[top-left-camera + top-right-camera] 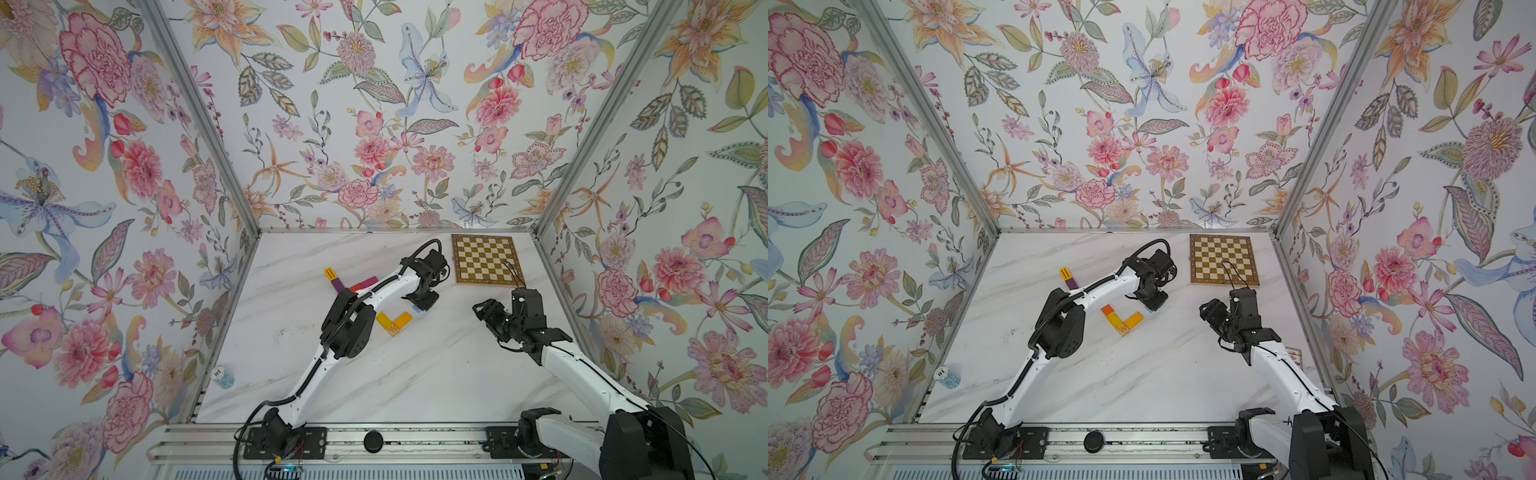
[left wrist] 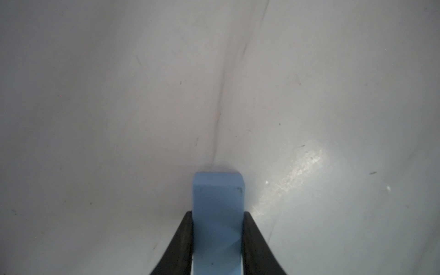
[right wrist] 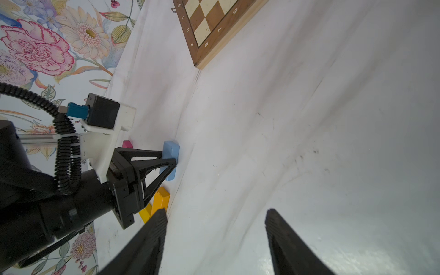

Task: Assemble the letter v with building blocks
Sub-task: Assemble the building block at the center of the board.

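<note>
Holding the light blue block [image 2: 217, 190] tight, down at the table [image 1: 415, 374], the left claw [image 2: 217, 215] seems to be growing the V [image 1: 392, 329], and next must line it up against the orange block [image 1: 403, 320] just beside it; the right claw [image 3: 215, 212] hangs wide, empty.

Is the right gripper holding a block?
No, the right gripper is open above the table, with nothing between its jaws.

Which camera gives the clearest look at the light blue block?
The left wrist view: the light blue block sits large, clamped in the left gripper. The right wrist view shows it side-on, partly covered; both top views show only a sliver.
</note>
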Robot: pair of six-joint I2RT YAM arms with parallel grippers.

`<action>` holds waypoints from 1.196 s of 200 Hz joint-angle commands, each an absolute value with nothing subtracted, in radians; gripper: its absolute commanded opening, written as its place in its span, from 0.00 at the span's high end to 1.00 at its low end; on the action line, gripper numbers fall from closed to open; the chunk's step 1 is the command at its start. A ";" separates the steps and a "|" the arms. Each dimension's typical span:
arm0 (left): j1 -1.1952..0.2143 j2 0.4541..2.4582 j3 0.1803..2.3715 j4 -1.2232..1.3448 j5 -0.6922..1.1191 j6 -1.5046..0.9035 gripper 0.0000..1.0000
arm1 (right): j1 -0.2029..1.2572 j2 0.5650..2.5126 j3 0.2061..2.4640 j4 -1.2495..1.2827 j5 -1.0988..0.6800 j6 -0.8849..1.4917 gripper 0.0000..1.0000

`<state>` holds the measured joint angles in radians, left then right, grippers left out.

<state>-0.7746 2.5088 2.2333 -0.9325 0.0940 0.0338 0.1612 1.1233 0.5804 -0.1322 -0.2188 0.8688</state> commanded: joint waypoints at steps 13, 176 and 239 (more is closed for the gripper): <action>-0.782 2.471 2.198 -1.005 0.100 0.078 0.82 | 0.160 1.140 0.571 -0.100 -0.233 0.876 0.32; -0.782 2.434 2.145 -1.023 0.078 0.115 0.78 | 0.187 1.181 0.584 -0.080 -0.239 0.881 0.33; -0.782 2.431 2.137 -1.027 0.052 0.118 0.68 | 0.198 1.203 0.598 -0.071 -0.241 0.881 0.33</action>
